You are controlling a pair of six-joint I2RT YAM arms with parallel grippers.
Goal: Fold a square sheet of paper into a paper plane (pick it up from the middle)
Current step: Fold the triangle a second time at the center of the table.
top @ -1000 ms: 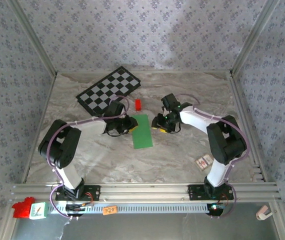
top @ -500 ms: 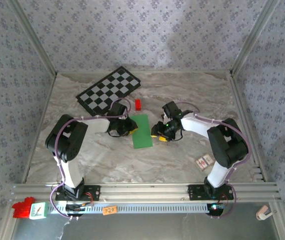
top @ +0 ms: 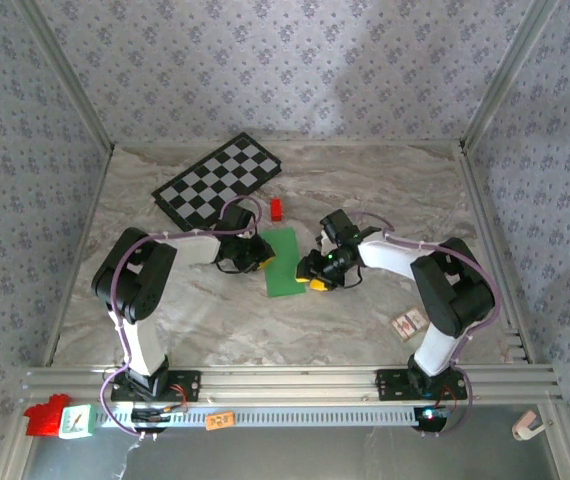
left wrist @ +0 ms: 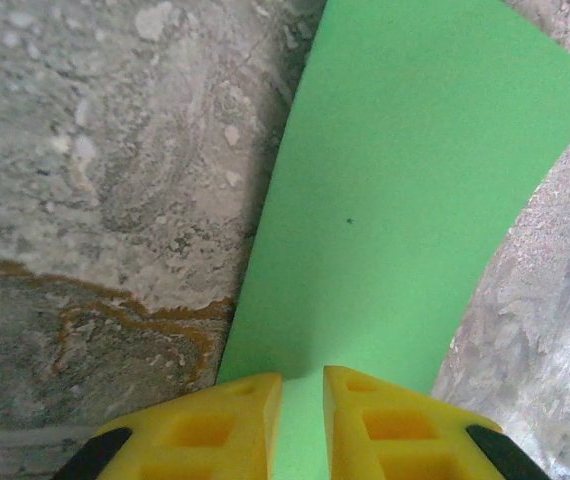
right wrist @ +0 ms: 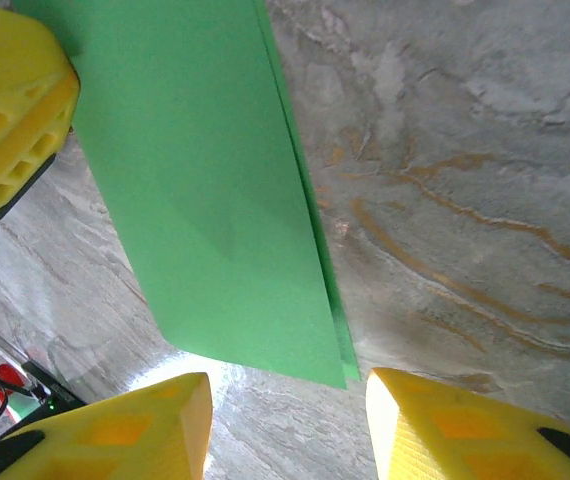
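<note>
At the centre of a grey marbled counter, seen from above, we find the square sheet of paper. It is plain bright green, folded over into a narrow rectangle, and it lies flat with its long sides running away from the arms' bases. The left gripper sits low at the sheet's upper left edge. The right gripper sits at its right edge, nearer the bases. Beyond the sheet lie a small red block and, further back to the left, a black-and-white checkered board, both apart from the paper.

From the left wrist, the square sheet of paper is a smooth green strip with one small dark speck on the stone. The left gripper has its yellow fingers close together over the sheet's near end. A narrow slit remains between them, with green showing through. We cannot tell whether they press on the paper.

From the right wrist, the square sheet of paper shows two layers along one long edge, the lower one peeping out slightly, and a sharp corner. The right gripper has its yellow fingers spread wide apart, and that corner lies in the gap between them. One yellow finger of the left gripper rests at the sheet's far edge.
</note>
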